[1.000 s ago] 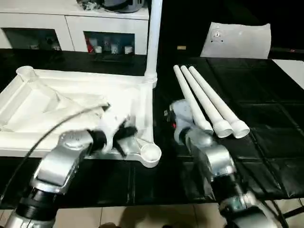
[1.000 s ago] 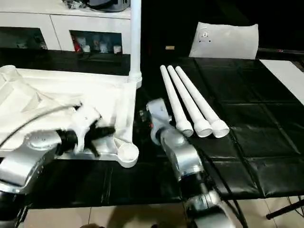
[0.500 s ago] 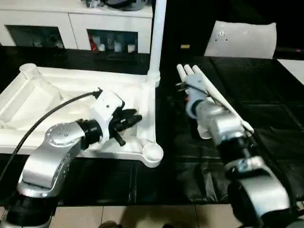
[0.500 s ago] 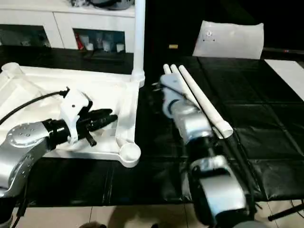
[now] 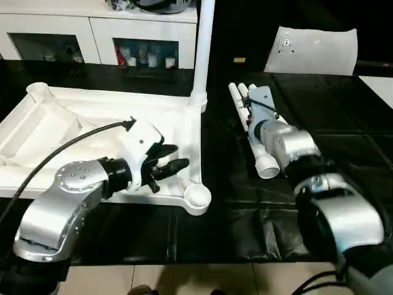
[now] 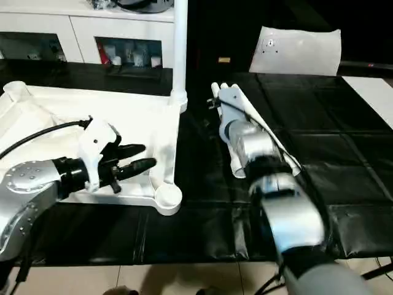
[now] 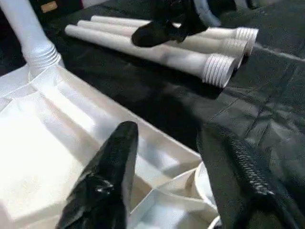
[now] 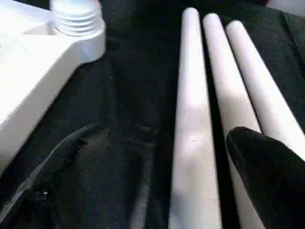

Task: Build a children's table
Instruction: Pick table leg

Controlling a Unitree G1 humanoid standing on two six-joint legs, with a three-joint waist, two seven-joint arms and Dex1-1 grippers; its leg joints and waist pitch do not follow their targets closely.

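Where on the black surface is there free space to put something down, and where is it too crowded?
Free: the black surface right of the three loose legs, and the front strip below the table top. Crowded: the gap between the top's right edge and the legs, over which the right gripper hovers open.

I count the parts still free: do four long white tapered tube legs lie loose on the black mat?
No, three legs lie there; one leg stands in a socket.
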